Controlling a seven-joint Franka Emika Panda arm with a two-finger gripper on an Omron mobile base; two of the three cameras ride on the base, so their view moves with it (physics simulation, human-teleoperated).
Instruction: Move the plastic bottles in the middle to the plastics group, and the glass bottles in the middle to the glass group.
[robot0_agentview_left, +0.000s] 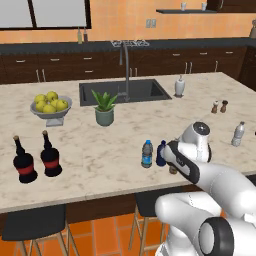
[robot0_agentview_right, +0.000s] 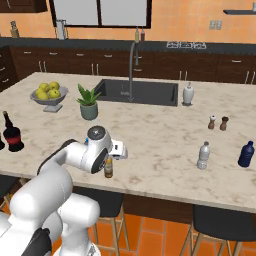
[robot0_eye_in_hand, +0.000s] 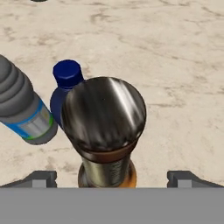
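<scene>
The amber glass bottle (robot0_eye_in_hand: 105, 118) stands right under my hand, its dark shiny cap close to the camera. My gripper (robot0_eye_in_hand: 113, 177) is open, with one fingertip on each side of the bottle and not touching it. In the right base view the gripper (robot0_agentview_right: 111, 158) hovers over the amber bottle (robot0_agentview_right: 108, 169) near the counter's front edge. Just beyond are the plastic bottles: a clear one with a blue label (robot0_eye_in_hand: 24, 113) (robot0_agentview_left: 147, 154) and a dark blue one (robot0_eye_in_hand: 65, 87) (robot0_agentview_left: 161, 153). The two black glass-group bottles (robot0_agentview_left: 25, 162) (robot0_agentview_left: 50, 156) stand far left. The pale plastics-group bottle (robot0_agentview_left: 239, 134) (robot0_agentview_right: 203, 155) stands at the right.
Another dark blue bottle (robot0_agentview_right: 246, 154) stands right of the pale one. Salt and pepper shakers (robot0_agentview_right: 218, 122), a potted plant (robot0_agentview_left: 105, 107), a bowl of lemons (robot0_agentview_left: 50, 106), a soap dispenser (robot0_agentview_left: 179, 86) and the sink (robot0_agentview_left: 125, 91) lie farther back. Stools stand below the counter's front edge.
</scene>
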